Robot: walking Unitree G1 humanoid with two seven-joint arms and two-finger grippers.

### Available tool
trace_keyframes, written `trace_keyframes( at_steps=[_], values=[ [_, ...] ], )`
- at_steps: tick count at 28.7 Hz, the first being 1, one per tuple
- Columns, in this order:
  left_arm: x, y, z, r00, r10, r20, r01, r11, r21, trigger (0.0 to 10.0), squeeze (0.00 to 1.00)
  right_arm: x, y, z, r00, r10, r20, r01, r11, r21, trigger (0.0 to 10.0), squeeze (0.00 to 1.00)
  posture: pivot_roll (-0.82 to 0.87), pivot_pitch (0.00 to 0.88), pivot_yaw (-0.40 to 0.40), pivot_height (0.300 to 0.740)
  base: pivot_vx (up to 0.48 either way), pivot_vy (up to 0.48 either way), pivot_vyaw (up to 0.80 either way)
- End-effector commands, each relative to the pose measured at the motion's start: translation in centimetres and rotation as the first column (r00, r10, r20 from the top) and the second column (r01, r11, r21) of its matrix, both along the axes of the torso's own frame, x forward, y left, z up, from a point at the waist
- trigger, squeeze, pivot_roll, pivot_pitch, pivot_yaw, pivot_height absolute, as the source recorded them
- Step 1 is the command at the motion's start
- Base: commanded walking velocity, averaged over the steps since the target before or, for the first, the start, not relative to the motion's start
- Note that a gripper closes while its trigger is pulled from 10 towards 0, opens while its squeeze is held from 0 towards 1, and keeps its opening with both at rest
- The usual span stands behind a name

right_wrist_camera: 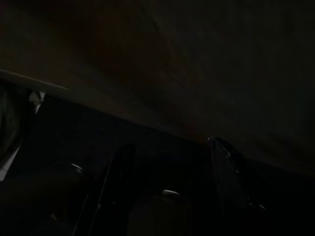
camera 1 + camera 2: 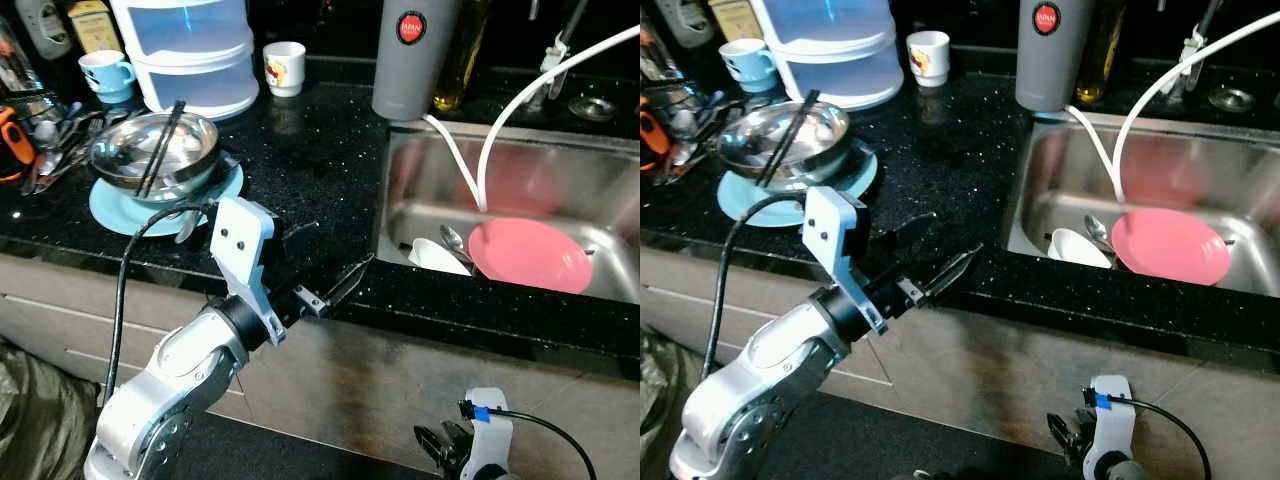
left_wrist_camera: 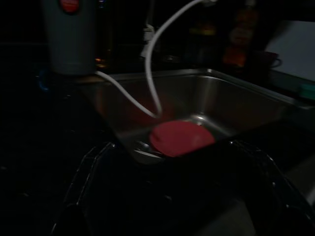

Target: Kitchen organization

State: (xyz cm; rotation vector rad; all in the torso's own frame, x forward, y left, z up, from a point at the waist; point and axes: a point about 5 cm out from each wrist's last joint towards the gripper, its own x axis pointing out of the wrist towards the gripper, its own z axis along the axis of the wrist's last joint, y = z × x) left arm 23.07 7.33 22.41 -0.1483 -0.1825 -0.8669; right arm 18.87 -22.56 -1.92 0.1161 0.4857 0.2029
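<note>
sink [image 2: 620, 180] lies ahead and right of the left end effector [image 2: 325, 262], set into the desk [image 2: 310, 150]. pink plate [image 2: 529, 254] lies flat on its floor, white bowl [image 2: 437, 257] touching its near-left edge. left fingers spread, empty, aimed that way; right end effector [image 2: 440, 445] hangs low, parted, yet left looks readier.

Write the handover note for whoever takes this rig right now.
Left gripper: open, empty, raised at the counter's front edge, aimed toward the sink.
Right gripper: hangs low by the cabinets, idle.
In the sink: pink plate, white bowl, spoon.
On the counter: steel bowl with chopsticks on a blue plate, two mugs behind.
Done: nothing visibly moved.
Left: probably the sink dishes, then the counter items.
</note>
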Motion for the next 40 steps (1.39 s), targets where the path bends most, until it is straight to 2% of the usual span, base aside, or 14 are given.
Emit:
trace_keyframes(
  at_steps=[1,8,13,17,28,30,32,35,40],
  values=[
    [-0.1,-0.1,0.0,1.0,-0.011,0.0,0.011,1.0,0.014,10.0,0.0,-0.6,0.1,-0.4,1.0,-0.008,-0.028,0.008,1.0,0.013,10.0,0.0,0.04,0.051,0.007,0.74,-0.334,0.0,0.0],
    [0.0,-0.1,-0.1,1.0,-0.007,-0.002,0.007,1.0,0.014,10.0,0.0,-0.6,0.0,-0.6,0.999,-0.01,-0.038,0.01,1.0,0.014,10.0,0.0,0.04,0.051,0.008,0.74,-0.322,0.0,0.0],
    [0.4,0.3,0.1,0.999,0.044,0.009,-0.044,0.999,0.004,10.0,0.0,-0.6,0.1,-0.6,0.999,0.004,-0.039,-0.004,1.0,0.005,10.0,0.0,0.04,0.049,0.007,0.74,0.0,0.0,0.0],
    [1.3,1.4,0.9,0.99,0.133,0.049,-0.133,0.991,-0.008,10.0,0.0,-0.6,0.6,-0.5,0.998,0.06,-0.031,-0.061,0.998,-0.015,10.0,0.0,0.04,0.052,0.01,0.74,0.0,0.0,0.8],
    [1.9,2.3,2.0,0.975,0.2,0.097,-0.198,0.98,-0.022,10.0,0.0,-0.6,0.8,-0.3,0.998,0.062,-0.032,-0.063,0.998,-0.012,10.0,0.0,0.04,0.054,0.011,0.74,0.0,0.0,0.8],
    [2.2,2.7,2.3,0.968,0.224,0.11,-0.223,0.975,-0.023,10.0,0.0,-0.6,0.8,-0.3,0.998,0.053,-0.033,-0.053,0.999,-0.006,10.0,0.0,0.04,0.056,0.011,0.74,0.0,0.0,0.8],
    [2.9,3.7,3.0,0.944,0.304,0.132,-0.301,0.953,-0.043,10.0,0.0,-0.5,0.7,-0.3,0.998,0.043,-0.034,-0.043,0.999,-0.002,10.0,0.0,0.04,0.056,0.009,0.74,0.0,0.0,0.79],
    [3.1,3.9,3.1,0.94,0.314,0.136,-0.311,0.949,-0.045,10.0,0.0,-0.5,0.7,-0.3,0.998,0.043,-0.035,-0.043,0.999,-0.002,10.0,0.0,0.04,0.056,0.009,0.74,0.0,0.0,0.79],
    [3.1,3.9,3.3,0.938,0.316,0.146,-0.311,0.949,-0.053,10.0,0.0,-0.4,0.4,-0.3,0.999,0.015,-0.041,-0.014,1.0,0.017,10.0,0.0,0.03,0.053,0.007,0.74,0.0,0.0,0.0]
  ],
)
